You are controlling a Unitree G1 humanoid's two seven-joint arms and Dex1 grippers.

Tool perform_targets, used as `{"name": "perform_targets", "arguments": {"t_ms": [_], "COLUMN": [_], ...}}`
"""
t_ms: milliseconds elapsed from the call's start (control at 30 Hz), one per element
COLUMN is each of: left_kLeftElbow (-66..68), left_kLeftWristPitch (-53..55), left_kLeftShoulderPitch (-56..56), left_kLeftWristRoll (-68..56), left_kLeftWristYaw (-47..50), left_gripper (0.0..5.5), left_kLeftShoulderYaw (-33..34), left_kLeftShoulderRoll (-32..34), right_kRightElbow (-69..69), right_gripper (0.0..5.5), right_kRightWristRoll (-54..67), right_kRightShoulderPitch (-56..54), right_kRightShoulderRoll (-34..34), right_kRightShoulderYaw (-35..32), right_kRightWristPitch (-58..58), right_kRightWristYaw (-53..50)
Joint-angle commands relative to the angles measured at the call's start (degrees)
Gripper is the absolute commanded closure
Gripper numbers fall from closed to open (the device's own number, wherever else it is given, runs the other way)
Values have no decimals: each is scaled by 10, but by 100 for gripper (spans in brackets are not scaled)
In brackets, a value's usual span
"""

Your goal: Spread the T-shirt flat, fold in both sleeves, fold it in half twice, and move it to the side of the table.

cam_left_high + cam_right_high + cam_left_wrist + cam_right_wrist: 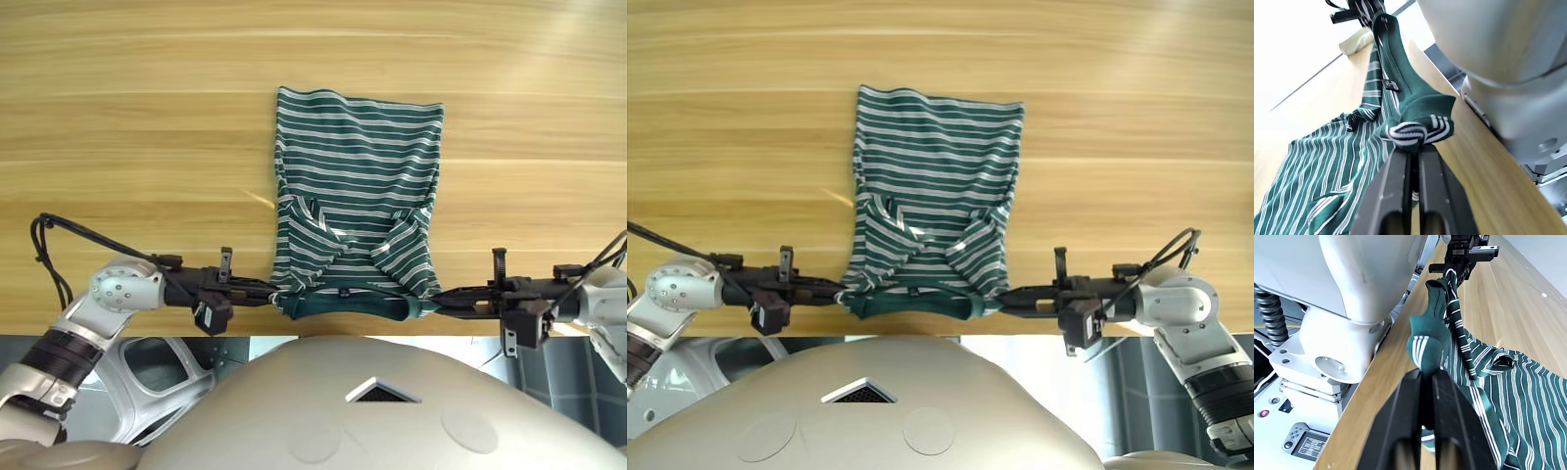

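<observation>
Left gripper [272, 291] and right gripper [438, 300] each pinch a near corner of the T-shirt [358, 176], whose long axis runs away from them toward the table's [118, 117] far edge.

No words, numbers or signs can be read. A small dark tag [1391, 85] on the T-shirt [1327, 166] collar band shows no legible print. A pale label [1308, 447] on a grey device [1289, 444] beneath the worktop [1382, 396] seems to carry print, too small to read.
</observation>
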Motion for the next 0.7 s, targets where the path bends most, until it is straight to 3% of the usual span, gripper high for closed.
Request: {"name": "perform_targets", "arguments": {"t_ms": [33, 533, 700], "left_kLeftElbow": [-22, -106, -32], "left_kLeftWristPitch": [-8, 9, 54], "left_kLeftShoulderPitch": [21, 42, -27], "left_kLeftWristRoll": [-42, -152, -131], "left_kLeftWristYaw": [-20, -68, -41], "left_gripper": [550, 550, 550], "left_kLeftShoulderYaw": [11, 37, 80], "left_kLeftShoulderRoll": [28, 46, -37], "right_kRightElbow": [6, -12, 9], "right_gripper": [539, 539, 539], "right_kRightWristRoll": [10, -14, -13], "right_kRightShoulderPitch": [-13, -16, -77], "right_kRightShoulderRoll": [5, 23, 66], "right_kRightShoulderYaw": [-6, -37, -69], "right_kRightWristPitch": [2, 5, 49], "right_kRightWristYaw": [18, 3, -45]}}
